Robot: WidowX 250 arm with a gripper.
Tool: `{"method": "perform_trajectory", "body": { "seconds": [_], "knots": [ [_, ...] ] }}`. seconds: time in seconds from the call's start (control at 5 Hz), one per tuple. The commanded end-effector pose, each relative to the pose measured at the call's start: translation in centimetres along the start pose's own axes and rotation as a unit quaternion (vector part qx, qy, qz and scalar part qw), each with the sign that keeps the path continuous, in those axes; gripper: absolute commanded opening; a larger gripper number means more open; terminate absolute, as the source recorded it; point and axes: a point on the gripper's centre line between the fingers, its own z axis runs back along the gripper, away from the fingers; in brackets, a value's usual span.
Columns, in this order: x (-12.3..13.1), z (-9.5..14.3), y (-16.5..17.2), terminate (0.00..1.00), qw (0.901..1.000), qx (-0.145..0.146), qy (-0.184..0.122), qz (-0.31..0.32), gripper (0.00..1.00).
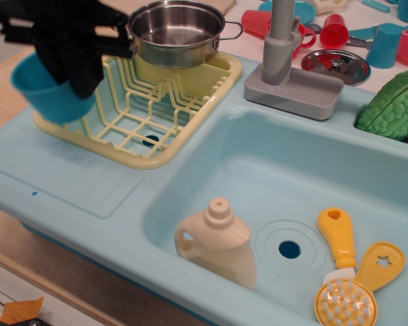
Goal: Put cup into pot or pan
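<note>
Jaws clenched on the blue cup (49,92), gripper (71,61) aloft | step: carrying | next: travel toward 2 o'clock, centre over the pot (175,30), release.

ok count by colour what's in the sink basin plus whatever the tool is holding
cream: 1, the bottle
yellow: 2, the brush and the star spatula
blue: 1, the cup held by the tool
total: 4
</note>
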Motion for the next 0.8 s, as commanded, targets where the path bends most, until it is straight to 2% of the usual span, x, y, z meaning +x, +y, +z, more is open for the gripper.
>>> {"method": "perform_trajectory", "body": {
  "seconds": [0.0,0.4,0.6],
  "knots": [
    [4.7,2.3,-2.2,0.00,0.9970,0.009,-0.019,-0.074,0.00],
    [9.3,2.5,-4.2,0.00,0.9922,0.011,-0.022,-0.122,0.00],
    [11.2,1.7,-4.7,0.00,0.9903,0.008,-0.009,-0.139,0.00]
  ]
}}
